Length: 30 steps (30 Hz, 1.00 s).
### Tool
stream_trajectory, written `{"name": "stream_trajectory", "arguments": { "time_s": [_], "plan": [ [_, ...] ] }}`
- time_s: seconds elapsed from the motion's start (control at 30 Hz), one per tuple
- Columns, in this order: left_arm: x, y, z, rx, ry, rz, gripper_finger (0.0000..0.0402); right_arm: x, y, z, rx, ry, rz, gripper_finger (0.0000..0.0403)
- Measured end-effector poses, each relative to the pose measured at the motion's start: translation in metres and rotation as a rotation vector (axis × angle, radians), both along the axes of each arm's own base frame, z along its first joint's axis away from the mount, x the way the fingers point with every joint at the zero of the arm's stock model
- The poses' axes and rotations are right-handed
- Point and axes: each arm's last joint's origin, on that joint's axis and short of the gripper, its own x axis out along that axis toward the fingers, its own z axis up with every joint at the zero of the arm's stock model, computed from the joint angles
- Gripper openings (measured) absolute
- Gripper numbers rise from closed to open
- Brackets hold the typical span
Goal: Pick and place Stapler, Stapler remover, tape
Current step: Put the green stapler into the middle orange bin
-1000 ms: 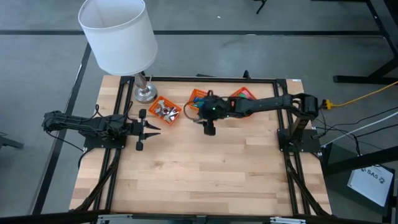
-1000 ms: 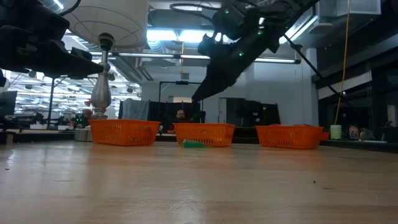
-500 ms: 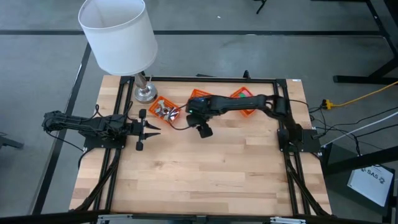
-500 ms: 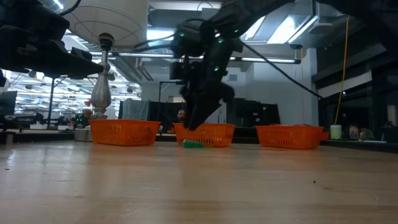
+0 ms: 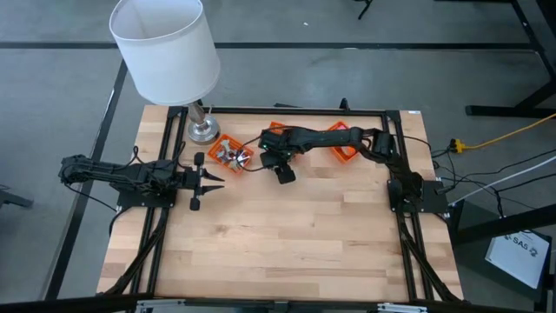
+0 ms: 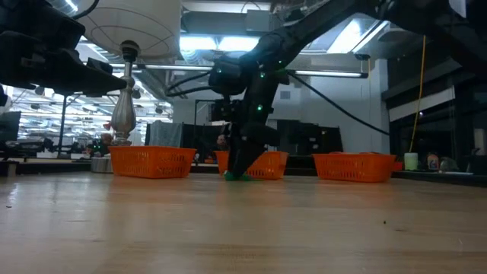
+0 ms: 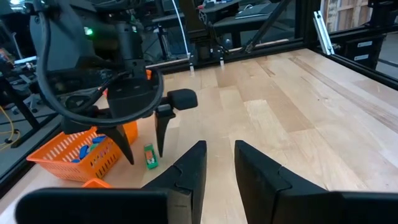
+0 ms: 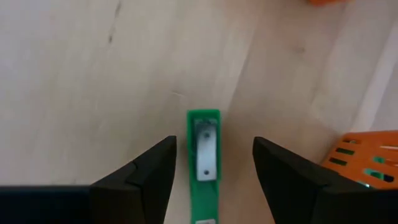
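straddling the green stapler (image 8: 203, 149), the right gripper (image 8: 213, 163) is spread wide, nothing grasped; the stapler's near end is cut off. left gripper (image 7: 219, 163): nearly closed, empty.

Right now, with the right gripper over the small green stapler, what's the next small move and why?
Probably lower a touch, then close. The right gripper is open, its fingers on either side of the small green stapler lying flat on the wooden table, not yet touching. The left gripper waits at the table's left.
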Motion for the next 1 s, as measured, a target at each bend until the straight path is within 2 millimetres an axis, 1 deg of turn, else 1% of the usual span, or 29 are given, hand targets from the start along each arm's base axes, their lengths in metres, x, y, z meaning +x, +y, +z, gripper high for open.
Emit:
{"name": "stream_trajectory", "arguments": {
  "time_s": [0.07, 0.13, 0.2, 0.43, 0.57, 0.87, 1.0],
  "plan": [
    [0.0, 0.0, -0.0001, 0.0, 0.0, 0.0, 0.0079, -0.0005, -0.0019, 0.0, 0.0, 0.0, -0.004, 0.0212],
    [0.0, 0.0, 0.0, 0.0, 0.0, 0.0, 0.0078, -0.0006, -0.0024, 0.0, 0.0, 0.0, -0.005, 0.0197],
    [0.0, 0.0, 0.0, 0.0, 0.0, 0.0, 0.0077, -0.0005, -0.0021, 0.0, 0.0, 0.001, -0.005, 0.0171],
    [0.0, 0.0, -0.0001, 0.0, 0.0, 0.0, 0.0079, 0.0004, 0.0003, 0.0001, 0.0, -0.003, -0.001, 0.0056],
    [0.0, 0.0, 0.0, 0.0, 0.0, 0.0, 0.0077, 0.0008, 0.0005, 0.0019, 0.004, -0.01, -0.006, 0.0019],
    [0.0, 0.0, -0.0001, 0.0, 0.001, 0.001, 0.0081, -0.0007, 0.0016, 0.0013, 0.034, 0.004, -0.028, 0.0003],
    [0.0, 0.0, 0.0, 0.0, 0.0, 0.001, 0.0081, -0.0001, 0.0017, 0.0015, 0.037, -0.002, -0.03, 0.0021]
  ]
}}
